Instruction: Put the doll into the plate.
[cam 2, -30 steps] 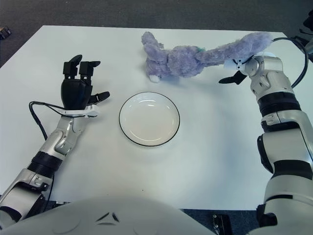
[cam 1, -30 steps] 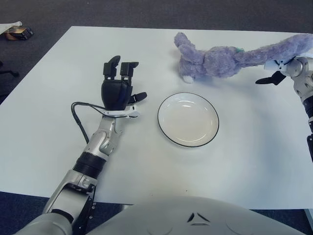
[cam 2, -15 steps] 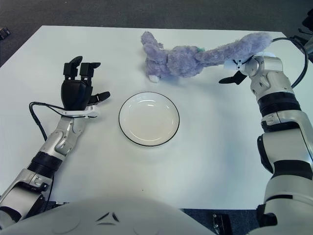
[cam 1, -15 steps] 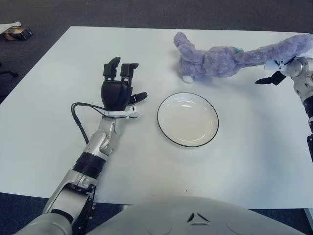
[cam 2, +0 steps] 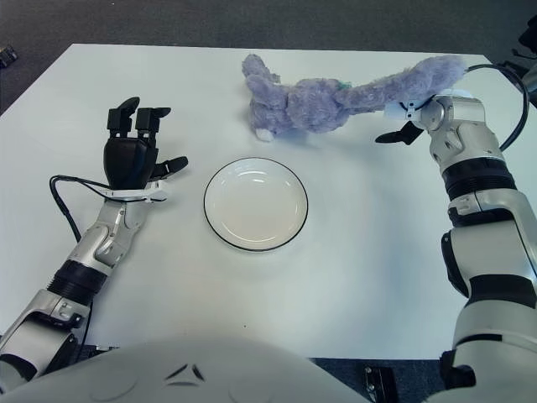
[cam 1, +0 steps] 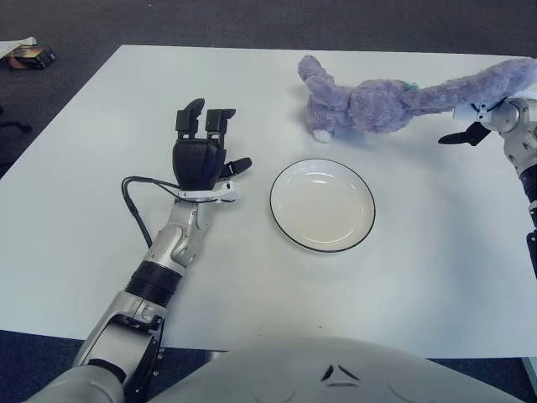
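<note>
Purple doll point(cam 1: 382, 102) beyond plate point(cam 1: 322, 204), right hand point(cam 1: 487, 117) gripping its end

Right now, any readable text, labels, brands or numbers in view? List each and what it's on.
None readable.
doll: purple plush, a small green speck on its back, too small to tell if it is a tag.
plate: plain white with a dark rim, no marking.
right hand: at the doll's far end, no legible label.
left hand: black, no print visible.
table: no print.
</note>
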Motion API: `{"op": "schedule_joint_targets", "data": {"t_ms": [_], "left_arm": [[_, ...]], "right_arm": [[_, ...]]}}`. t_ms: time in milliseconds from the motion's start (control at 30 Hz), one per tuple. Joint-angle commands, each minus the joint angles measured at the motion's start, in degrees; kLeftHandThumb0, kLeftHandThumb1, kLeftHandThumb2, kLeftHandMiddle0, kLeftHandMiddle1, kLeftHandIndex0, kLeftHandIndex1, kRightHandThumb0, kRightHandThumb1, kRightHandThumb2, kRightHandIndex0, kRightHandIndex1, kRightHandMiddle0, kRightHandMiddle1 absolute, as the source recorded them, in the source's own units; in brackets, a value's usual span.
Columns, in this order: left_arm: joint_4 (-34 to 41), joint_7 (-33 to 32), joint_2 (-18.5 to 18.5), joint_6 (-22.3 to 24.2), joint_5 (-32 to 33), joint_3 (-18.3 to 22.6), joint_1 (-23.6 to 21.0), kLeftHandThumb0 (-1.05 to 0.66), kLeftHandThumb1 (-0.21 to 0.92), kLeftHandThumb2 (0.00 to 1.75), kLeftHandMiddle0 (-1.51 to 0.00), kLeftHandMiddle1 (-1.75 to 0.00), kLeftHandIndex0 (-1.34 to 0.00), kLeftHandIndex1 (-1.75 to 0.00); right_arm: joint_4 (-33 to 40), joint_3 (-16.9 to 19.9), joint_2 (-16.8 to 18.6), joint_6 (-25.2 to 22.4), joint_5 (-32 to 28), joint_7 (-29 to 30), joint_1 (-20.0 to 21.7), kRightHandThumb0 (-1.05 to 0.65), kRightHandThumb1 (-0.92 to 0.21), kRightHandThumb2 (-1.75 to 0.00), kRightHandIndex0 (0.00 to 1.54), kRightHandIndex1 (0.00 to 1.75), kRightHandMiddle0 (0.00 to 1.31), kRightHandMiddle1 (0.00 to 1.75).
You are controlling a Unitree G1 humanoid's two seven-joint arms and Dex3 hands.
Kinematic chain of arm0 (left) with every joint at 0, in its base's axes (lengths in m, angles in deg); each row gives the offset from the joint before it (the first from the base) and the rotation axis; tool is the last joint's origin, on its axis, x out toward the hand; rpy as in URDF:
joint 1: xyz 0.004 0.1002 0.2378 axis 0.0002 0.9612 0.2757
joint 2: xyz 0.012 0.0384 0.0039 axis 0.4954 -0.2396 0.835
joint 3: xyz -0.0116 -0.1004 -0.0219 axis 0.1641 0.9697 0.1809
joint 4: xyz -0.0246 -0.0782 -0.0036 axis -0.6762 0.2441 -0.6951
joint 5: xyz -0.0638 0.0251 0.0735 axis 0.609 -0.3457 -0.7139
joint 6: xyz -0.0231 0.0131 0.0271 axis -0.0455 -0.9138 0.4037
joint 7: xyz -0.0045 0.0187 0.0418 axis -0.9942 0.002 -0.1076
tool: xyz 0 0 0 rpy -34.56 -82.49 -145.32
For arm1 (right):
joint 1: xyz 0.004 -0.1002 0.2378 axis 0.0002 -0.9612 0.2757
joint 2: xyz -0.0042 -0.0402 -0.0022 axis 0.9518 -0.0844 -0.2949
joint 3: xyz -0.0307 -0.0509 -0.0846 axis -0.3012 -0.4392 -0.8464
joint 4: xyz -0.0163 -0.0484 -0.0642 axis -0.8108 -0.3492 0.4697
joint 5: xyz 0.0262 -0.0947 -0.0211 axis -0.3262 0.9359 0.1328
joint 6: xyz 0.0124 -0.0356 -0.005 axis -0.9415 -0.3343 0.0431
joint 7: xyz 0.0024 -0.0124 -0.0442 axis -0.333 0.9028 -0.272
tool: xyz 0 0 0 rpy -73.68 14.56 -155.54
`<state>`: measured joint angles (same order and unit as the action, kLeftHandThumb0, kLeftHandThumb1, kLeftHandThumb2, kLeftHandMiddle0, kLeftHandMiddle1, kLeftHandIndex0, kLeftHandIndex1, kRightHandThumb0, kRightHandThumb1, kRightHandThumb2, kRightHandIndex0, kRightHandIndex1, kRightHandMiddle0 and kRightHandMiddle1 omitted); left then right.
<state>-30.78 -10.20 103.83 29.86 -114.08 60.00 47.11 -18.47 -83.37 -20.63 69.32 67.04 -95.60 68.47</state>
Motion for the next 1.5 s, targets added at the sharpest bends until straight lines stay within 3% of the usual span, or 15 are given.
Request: {"op": "schedule_joint_targets", "data": {"t_ms": [0, 533, 567, 600, 667, 700, 800, 933, 1100, 1267, 1467], "left_arm": [[-0.5, -0.4, 0.0, 0.6, -0.6, 0.2, 0.3, -0.56, 0.64, 0.84, 0.00, -0.75, 0.00, -1.08], [-2.0, 1.1, 0.3, 0.2, 1.2, 0.8, -0.5, -0.54, 0.62, 0.86, 0.00, -0.87, 0.00, -1.16], [-2.2, 1.4, 0.4, -0.1, 1.7, 0.9, -0.7, -0.54, 0.62, 0.87, 0.00, -0.88, 0.00, -1.16], [-2.3, 1.7, 0.6, -0.4, 2.0, 1.1, -0.7, -0.53, 0.62, 0.87, 0.00, -0.89, 0.00, -1.17], [-2.6, 2.1, 0.9, -0.8, 2.6, 1.4, -0.9, -0.53, 0.61, 0.89, 0.00, -0.91, 0.00, -1.18], [-2.8, 2.5, 1.2, -1.0, 3.1, 1.5, -1.0, -0.52, 0.61, 0.90, 0.00, -0.91, 0.00, -1.18], [-3.4, 3.1, 1.9, -1.7, 3.9, 1.9, -1.4, -0.52, 0.60, 0.91, 0.00, -0.94, 0.00, -1.20], [-4.4, 3.1, 2.5, -2.7, 4.4, 2.2, -1.8, -0.52, 0.60, 0.93, 0.00, -0.96, 0.00, -1.21], [-6.6, 2.0, 3.2, -5.2, 5.2, 2.4, -3.3, -0.50, 0.56, 0.96, 0.00, -1.01, 0.00, -1.23], [-9.0, 2.8, 3.4, -7.0, 6.9, 3.2, -5.7, -0.47, 0.50, 1.00, 0.00, -1.01, 0.00, -1.21], [-16.9, 5.3, 4.2, -9.6, 9.7, 4.5, -16.5, -0.48, 0.52, 1.00, 0.00, -1.01, 0.00, -1.15]], "right_arm": [[-0.2, 0.0, -0.6, 0.2, 0.3, 0.5, -0.6, -0.50, -0.38, -0.91, 0.18, 0.20, 0.00, 0.40], [-0.6, -0.4, 0.2, -0.3, 0.6, 0.7, -0.1, -0.50, -0.38, -0.91, 0.17, 0.21, 0.00, 0.40], [-0.6, 4.6, 2.0, 4.0, -4.4, 7.9, -1.3, -0.50, -0.38, -0.91, 0.17, 0.21, 0.00, 0.40], [-0.6, 8.4, 3.3, 7.1, -8.0, 13.3, -2.2, -0.53, -0.46, -0.93, 0.17, 0.27, 0.00, 0.44], [-0.8, 12.3, 5.3, 11.8, -12.1, 20.3, -3.1, -0.62, -0.68, -0.98, 0.10, 0.52, 0.00, 0.54], [-0.8, 11.8, 6.2, 12.8, -11.6, 22.0, -3.0, -0.66, -0.76, -0.94, 0.10, 0.57, 0.00, 0.56], [2.5, 9.5, 9.0, 12.4, -8.6, 26.7, -3.4, -0.73, -0.87, -0.92, 0.09, 0.55, 0.00, 0.57], [1.2, 6.9, 10.6, 12.8, -4.6, 33.0, -2.3, -0.76, -0.91, -0.94, 0.08, 0.52, 0.00, 0.58], [-4.9, 2.0, 14.8, 8.2, 2.9, 42.7, 3.6, -0.73, -0.92, -0.97, 0.13, 0.54, 0.00, 0.66], [-10.1, 1.1, 16.7, 4.2, 3.7, 44.5, 7.6, -0.73, -0.92, -1.02, 0.15, 0.87, 0.00, 0.82], [-13.7, 1.4, 16.6, -0.5, 3.1, 45.0, 8.5, -0.74, -0.92, -1.05, 0.14, 0.98, 0.00, 0.91]]}}
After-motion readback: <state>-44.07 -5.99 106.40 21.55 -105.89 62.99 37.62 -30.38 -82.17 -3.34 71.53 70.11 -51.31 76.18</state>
